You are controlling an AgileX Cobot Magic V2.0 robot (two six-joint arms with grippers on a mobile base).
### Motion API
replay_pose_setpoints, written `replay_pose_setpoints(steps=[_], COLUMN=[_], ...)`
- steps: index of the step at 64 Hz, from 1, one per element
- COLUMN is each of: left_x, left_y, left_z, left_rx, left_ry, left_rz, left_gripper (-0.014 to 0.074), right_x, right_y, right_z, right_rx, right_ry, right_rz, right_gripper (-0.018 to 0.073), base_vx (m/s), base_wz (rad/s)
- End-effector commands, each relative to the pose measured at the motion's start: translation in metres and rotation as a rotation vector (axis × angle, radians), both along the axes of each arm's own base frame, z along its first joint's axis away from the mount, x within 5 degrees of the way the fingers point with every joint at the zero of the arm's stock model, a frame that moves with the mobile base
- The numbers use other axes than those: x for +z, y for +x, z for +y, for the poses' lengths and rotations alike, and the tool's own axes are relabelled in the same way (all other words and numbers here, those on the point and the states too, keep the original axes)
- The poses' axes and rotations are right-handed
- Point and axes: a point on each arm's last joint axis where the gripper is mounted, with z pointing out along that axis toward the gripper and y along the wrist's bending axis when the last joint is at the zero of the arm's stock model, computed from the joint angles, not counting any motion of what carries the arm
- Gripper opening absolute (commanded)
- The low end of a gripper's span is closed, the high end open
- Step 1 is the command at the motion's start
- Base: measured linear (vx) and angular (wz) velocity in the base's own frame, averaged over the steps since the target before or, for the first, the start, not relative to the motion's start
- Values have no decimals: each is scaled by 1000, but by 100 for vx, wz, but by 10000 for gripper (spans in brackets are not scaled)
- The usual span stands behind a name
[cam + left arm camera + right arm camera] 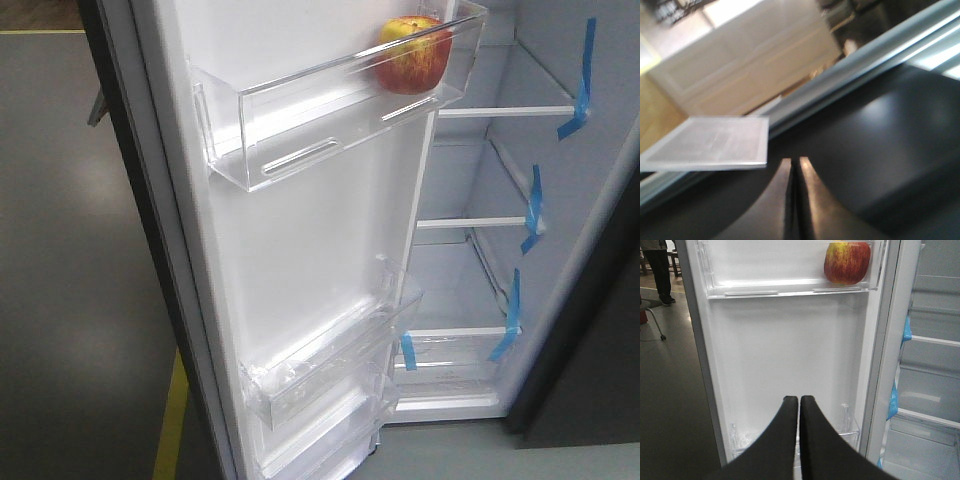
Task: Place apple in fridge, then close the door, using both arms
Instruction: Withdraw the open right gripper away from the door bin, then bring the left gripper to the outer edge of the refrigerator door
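The red and yellow apple [413, 54] sits in the upper clear bin [330, 110] on the white inner face of the open fridge door [300, 250]. It also shows in the right wrist view [847, 262]. The fridge [480, 220] stands open at the right, with white-edged shelves and blue tape strips [578, 90]. My right gripper [799, 400] is shut and empty, facing the door's inner face below the apple. My left gripper [792, 162] is shut and empty, close against the door's dark outer face [875, 135]. No arm shows in the front view.
Lower clear door bins [330, 360] sit near the door's bottom. A grey floor with a yellow line [170, 420] lies left of the door. A person's legs [657, 270] and a chair leg stand far left. A pale flat panel [710, 142] and a white cabinet [755, 60] show in the left wrist view.
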Motion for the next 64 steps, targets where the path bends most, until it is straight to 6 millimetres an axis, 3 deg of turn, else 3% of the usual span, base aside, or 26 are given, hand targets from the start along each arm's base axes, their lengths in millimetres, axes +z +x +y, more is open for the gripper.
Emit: replay_pose_setpoints(steps=[1,15,27,49,64], left_x=[13,16,15,-1,-10], left_y=[27,84,111,133,136], left_z=[-4,-14,-20,-33,-42], left_rx=[-66,-222,-330,-540,-676], left_ry=[-25,-95,-117,-203,-188], left_rz=[9,66,57,23,34], left_gripper=[-6,3,76,366,395], right_x=[11,11,11,12,14], right_y=[2,2,2,1,2], right_z=[-2,-2,-2,-2,-2], right_rx=[-28,-28,-28,-26,-29], right_ry=[40,40,40,54,73], right_rz=[-51,-51,-52,-56,-67], right_gripper=[-1,-1,-2,19,23], base_vx=[0,0,0,0,0], base_wz=[0,0,0,0,0])
